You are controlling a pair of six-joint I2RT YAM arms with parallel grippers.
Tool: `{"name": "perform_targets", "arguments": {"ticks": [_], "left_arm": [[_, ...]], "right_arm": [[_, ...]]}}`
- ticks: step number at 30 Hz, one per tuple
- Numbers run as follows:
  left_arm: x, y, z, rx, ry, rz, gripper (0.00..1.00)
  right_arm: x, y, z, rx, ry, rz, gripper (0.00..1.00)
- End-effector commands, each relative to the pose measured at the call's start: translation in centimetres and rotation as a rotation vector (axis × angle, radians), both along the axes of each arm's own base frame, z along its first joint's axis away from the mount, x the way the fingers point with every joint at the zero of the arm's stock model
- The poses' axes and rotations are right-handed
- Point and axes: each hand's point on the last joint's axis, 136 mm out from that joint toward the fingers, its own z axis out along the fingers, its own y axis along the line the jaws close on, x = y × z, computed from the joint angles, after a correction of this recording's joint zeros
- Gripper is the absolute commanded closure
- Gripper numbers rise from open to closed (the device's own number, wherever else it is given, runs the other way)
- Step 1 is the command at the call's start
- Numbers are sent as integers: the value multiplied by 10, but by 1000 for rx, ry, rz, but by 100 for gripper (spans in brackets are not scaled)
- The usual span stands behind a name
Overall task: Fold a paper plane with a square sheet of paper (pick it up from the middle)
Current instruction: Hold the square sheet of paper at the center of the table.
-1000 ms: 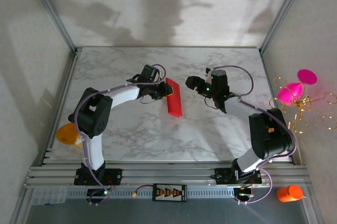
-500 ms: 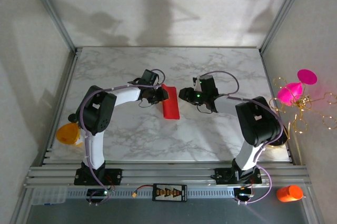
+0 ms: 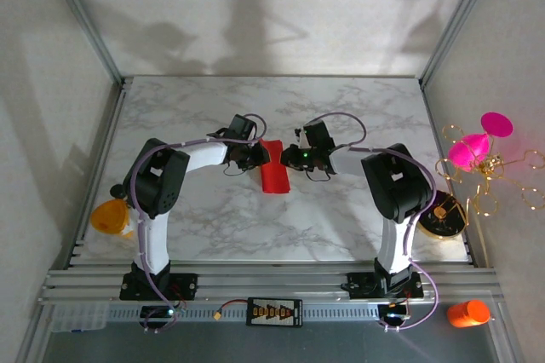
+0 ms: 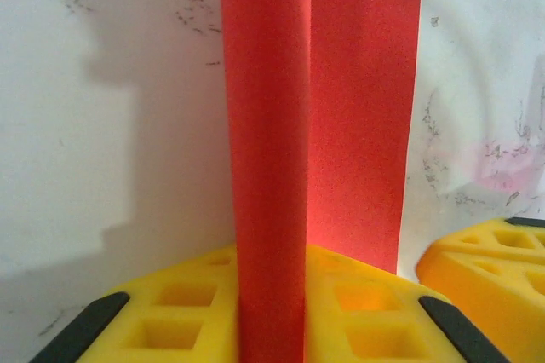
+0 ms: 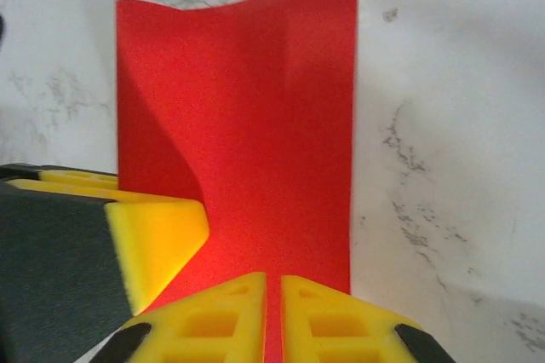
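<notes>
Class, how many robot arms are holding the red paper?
1. The left arm grips the red paper from its left side, the right arm is only close by, both jaws closed.

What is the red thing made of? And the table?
The red sheet looks like thin matte paper: it stands creased with layered edges. The table looks like marble or a marble print, white with grey veins.

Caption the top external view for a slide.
Left gripper pinches the folded red paper on the marble table, right gripper close by.
</notes>
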Motion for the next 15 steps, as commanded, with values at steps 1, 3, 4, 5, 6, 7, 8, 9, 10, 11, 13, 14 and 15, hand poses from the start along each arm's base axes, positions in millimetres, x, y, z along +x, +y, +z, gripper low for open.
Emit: {"name": "perform_targets", "arguments": {"ticks": [1, 3, 4, 5, 6, 7, 8, 9, 10, 11, 13, 14, 15], "left_arm": [[-3, 8, -12, 34, 20, -12, 79], [-3, 7, -12, 34, 21, -20, 79], [-3, 7, -12, 36, 21, -23, 78], [-2, 6, -11, 36, 16, -26, 78], [-1, 6, -9, 37, 12, -31, 77], [0, 6, -7, 37, 7, -34, 76], [1, 5, -4, 37, 2, -35, 75], [2, 5, 0, 34, -3, -34, 74], [3, 5, 3, 34, -10, -28, 73], [4, 7, 7, 36, -17, -16, 70], [6, 13, 14, 44, -32, 29, 63], [6, 17, 16, 51, -35, 62, 61], [5, 21, 19, 53, -40, 89, 57]], "right_arm": [[-6, 5, -8, -21, 34, 34, 86], [-8, 5, -13, -34, 48, 34, 87], [-9, 5, -15, -41, 56, 32, 87], [-9, 3, -18, -52, 65, 26, 87], [-11, 2, -22, -62, 81, 18, 86], [-13, 1, -25, -69, 95, 11, 86], [-14, 0, -27, -77, 108, -1, 85], [-15, -2, -31, -89, 123, -14, 85], [-17, -4, -35, -103, 141, -30, 85], [-18, -7, -38, -117, 158, -49, 85], [-21, -11, -43, -142, 183, -86, 85], [-22, -15, -45, -156, 193, -107, 84], [-23, -16, -46, -163, 201, -121, 84]]}}
